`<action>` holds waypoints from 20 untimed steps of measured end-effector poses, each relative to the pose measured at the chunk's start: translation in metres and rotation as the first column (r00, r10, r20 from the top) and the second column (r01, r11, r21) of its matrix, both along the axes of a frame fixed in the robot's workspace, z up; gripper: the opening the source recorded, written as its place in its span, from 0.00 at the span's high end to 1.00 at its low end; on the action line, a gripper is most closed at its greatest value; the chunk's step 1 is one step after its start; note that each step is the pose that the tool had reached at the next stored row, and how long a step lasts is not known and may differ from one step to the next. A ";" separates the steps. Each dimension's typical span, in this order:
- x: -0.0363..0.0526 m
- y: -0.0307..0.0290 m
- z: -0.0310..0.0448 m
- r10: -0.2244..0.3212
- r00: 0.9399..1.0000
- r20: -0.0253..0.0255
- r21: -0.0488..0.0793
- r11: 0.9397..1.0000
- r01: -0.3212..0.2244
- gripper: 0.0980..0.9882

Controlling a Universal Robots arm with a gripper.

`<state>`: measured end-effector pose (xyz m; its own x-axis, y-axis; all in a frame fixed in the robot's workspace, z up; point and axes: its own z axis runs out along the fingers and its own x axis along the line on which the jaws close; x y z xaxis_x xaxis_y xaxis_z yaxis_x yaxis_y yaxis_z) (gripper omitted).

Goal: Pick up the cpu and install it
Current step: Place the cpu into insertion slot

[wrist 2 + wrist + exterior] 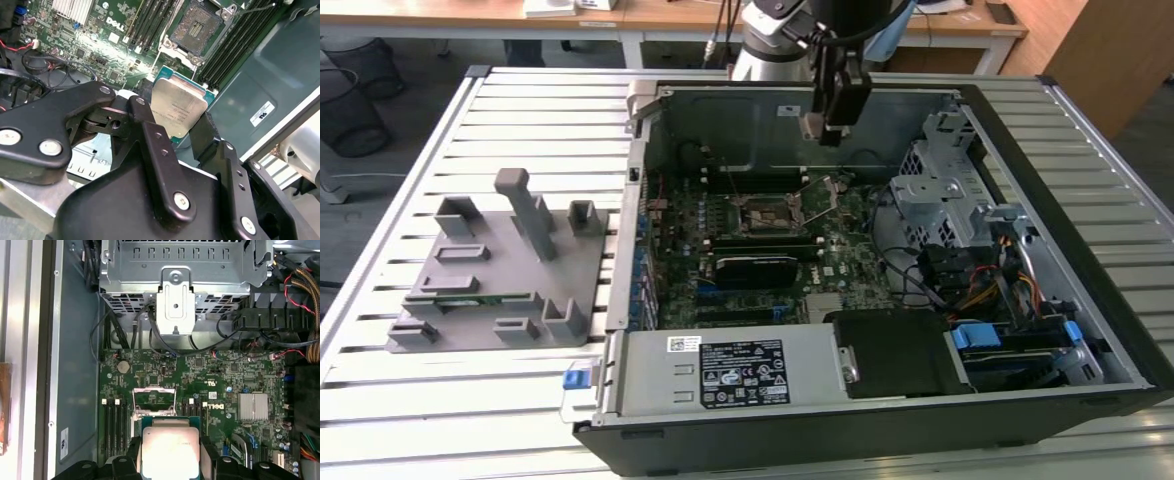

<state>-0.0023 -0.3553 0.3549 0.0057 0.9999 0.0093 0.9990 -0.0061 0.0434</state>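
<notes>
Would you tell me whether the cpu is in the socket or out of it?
Out: the gripper holds the cpu above the motherboard, and the socket lies bare.

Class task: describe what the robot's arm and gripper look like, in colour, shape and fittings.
The arm is a silver-grey tube with black sections. The gripper is matte black, built of flat angular links joined by silver screws; its fingers are narrow black bars.

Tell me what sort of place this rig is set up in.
Probably a robotics lab or workshop in an office-like room: an open computer case lies on a slatted metal table, a grey plastic fixture sits beside it, and wooden desks stand behind.
</notes>
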 end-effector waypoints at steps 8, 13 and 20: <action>-0.0007 0.0000 -0.0046 0.003 1.000 0.002 0.001 1.000 -0.003 0.50; -0.0007 0.0000 -0.0091 0.005 1.000 0.007 0.001 1.000 -0.005 0.50; -0.0008 0.0000 -0.0171 0.007 1.000 0.011 0.000 1.000 -0.007 0.50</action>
